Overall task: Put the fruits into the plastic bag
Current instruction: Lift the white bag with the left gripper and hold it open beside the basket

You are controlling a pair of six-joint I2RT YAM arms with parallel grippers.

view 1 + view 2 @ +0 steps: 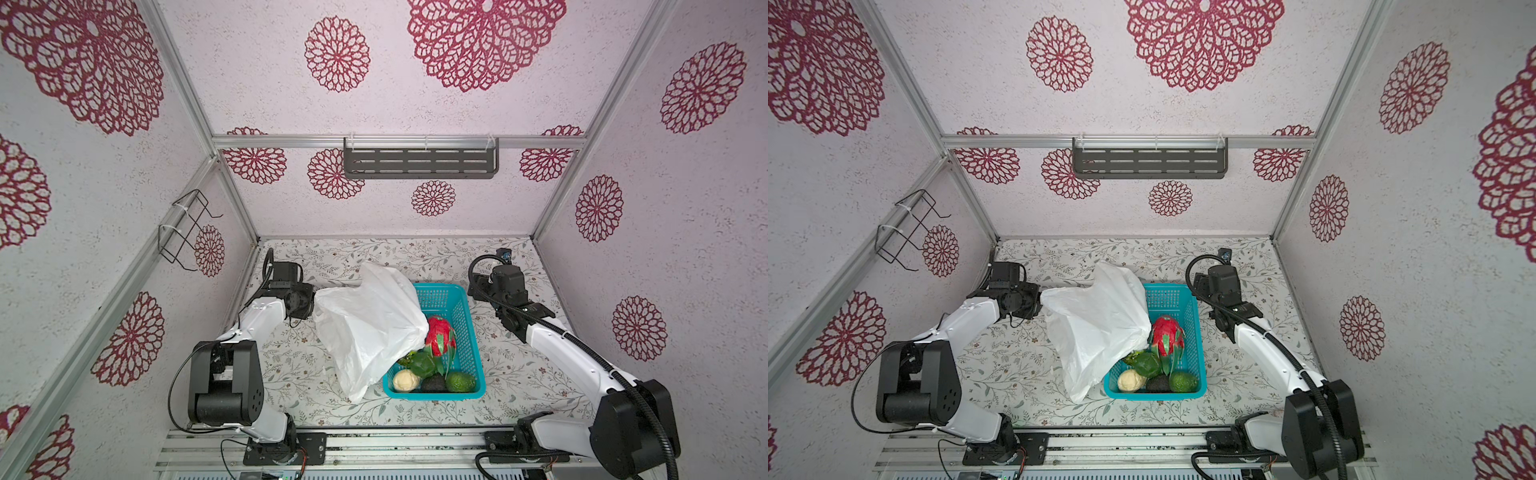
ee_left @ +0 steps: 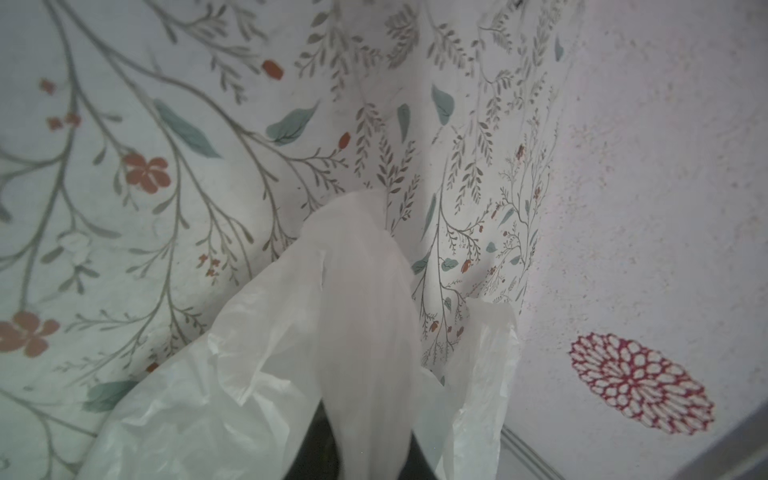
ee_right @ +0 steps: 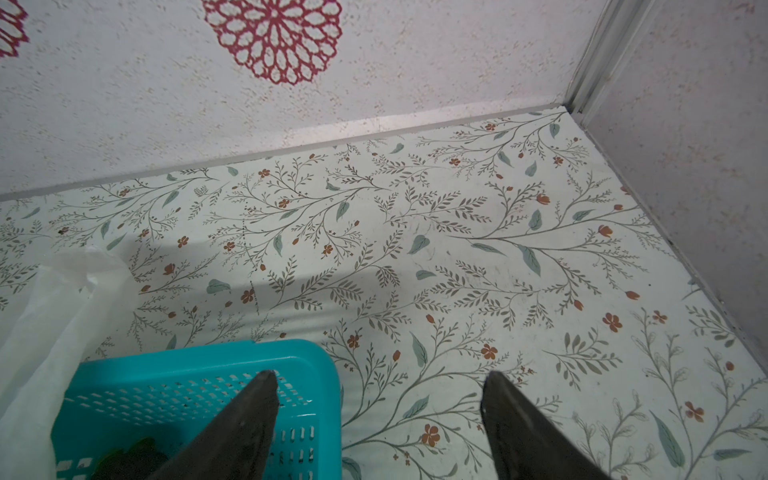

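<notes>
The white plastic bag [image 1: 370, 324] lies crumpled left of the turquoise basket [image 1: 467, 316], draped over the basket's left rim. My left gripper [image 1: 312, 300] is shut on the bag's left corner; in the left wrist view a strip of bag [image 2: 365, 316] runs out from between the dark jaws. The fruits are in the basket: a red-pink dragon fruit [image 1: 441, 336], a smooth green one [image 1: 424, 365], another green one [image 1: 460, 381], a dark avocado [image 1: 434, 384] and a cream-yellow lump [image 1: 406, 380]. My right gripper [image 3: 380, 376] stands open and empty above the basket's far right corner [image 3: 307, 357].
The floral tabletop [image 1: 299, 365] is closed in by walls at the back and both sides. A dark slotted shelf [image 1: 419, 163] hangs on the back wall and a wire rack [image 1: 187, 228] on the left wall. The arm bases stand on a rail [image 1: 395, 451] at the front.
</notes>
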